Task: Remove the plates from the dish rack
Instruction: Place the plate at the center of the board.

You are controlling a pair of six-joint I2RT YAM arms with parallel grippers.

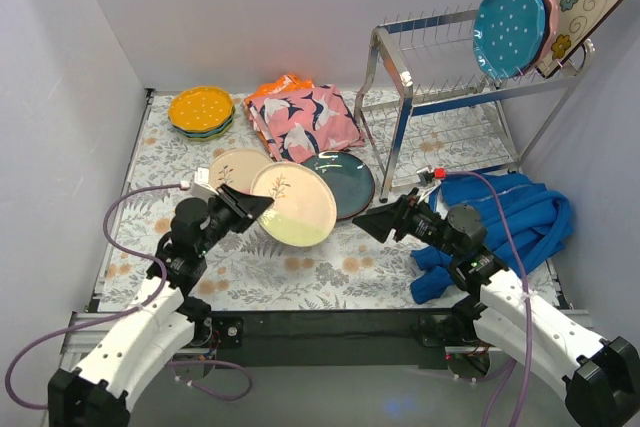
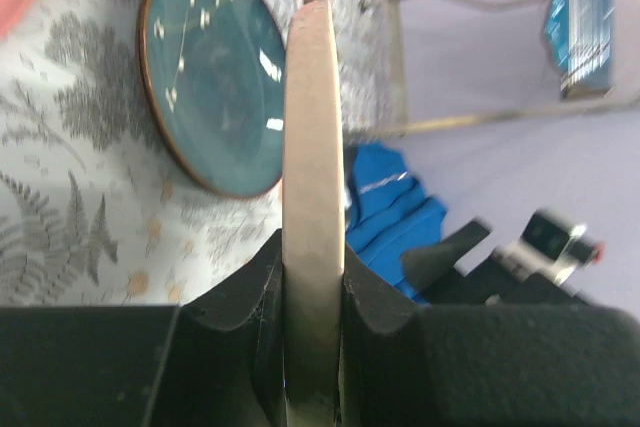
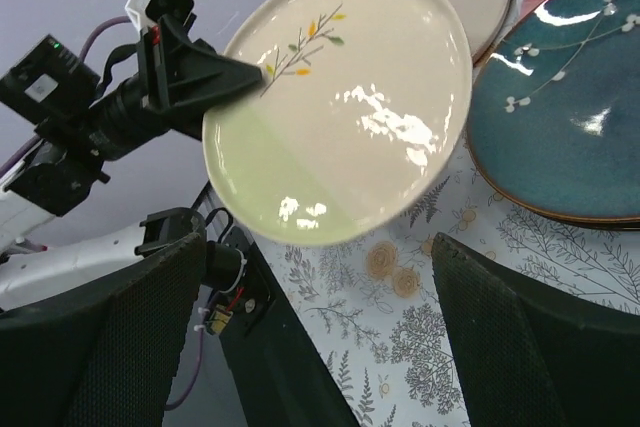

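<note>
Left gripper (image 1: pixel 262 205) is clamping the sprig plate (image 1: pixel 295 205) by its 9 o'clock rim, tilted over the desk (image 1: pixel 300 282) | right gripper (image 1: pixel 372 224) is gaping empty at its 3 o'clock | resting cream plate (image 1: pixel 232 165) is lying at 11 o'clock, left arm nearer

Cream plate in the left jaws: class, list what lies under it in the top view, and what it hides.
Under the held plate: the floral mat, a teal plate and a second cream plate, both lying flat. Parts of both are covered by it.
</note>
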